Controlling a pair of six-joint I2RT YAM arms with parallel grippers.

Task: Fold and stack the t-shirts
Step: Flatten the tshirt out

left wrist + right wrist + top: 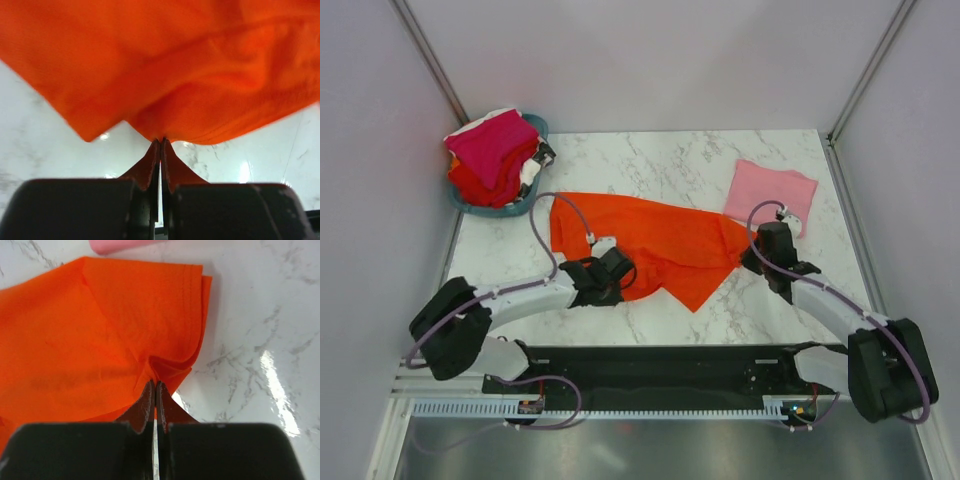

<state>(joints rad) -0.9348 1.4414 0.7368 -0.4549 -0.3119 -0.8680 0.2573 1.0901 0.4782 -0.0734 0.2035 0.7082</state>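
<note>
Left gripper (616, 268) and right gripper (751, 259) are each clamping an edge of the bright orange-red cloth t-shirt (660, 238) lying lengthwise between them.

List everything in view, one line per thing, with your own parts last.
orange shirt: one, bright orange-red, spread and rumpled across the middle of the table
pink shirt: one, light pink, folded flat at the far right of the table
piled shirts: several, magenta on top with red and white below, heaped in the basket
basket: one, teal, far left corner of the table
table: one, white marble pattern, under everything
left gripper: one, black, shut on the orange shirt's near left edge
right gripper: one, black, shut on the orange shirt's right corner
</note>
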